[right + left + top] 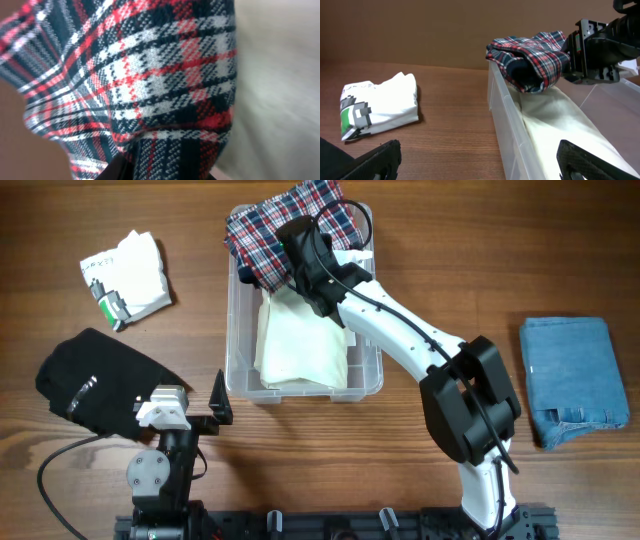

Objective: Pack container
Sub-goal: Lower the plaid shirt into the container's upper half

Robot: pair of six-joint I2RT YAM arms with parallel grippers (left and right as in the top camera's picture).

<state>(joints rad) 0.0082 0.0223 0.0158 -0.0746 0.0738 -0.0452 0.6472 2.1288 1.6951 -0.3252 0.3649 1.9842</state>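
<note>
Right hand (295, 238) grasping plaid shirt (262, 235) over container (232, 330); left hand (221, 405) released; white tee (125, 275) print illegible.

Overhead: soft, even light, bench (480, 240) well lit, shadows short and faint, no glare. Left wrist: mid-frame sharp; left gripper fingers (375, 160) dark and soft at the bottom edge. Right wrist: plaid cloth (150, 90) very close, weave sharp at centre, pale right side out of focus.

Right gripper (568, 54), extended, seemingly clamped.
</note>
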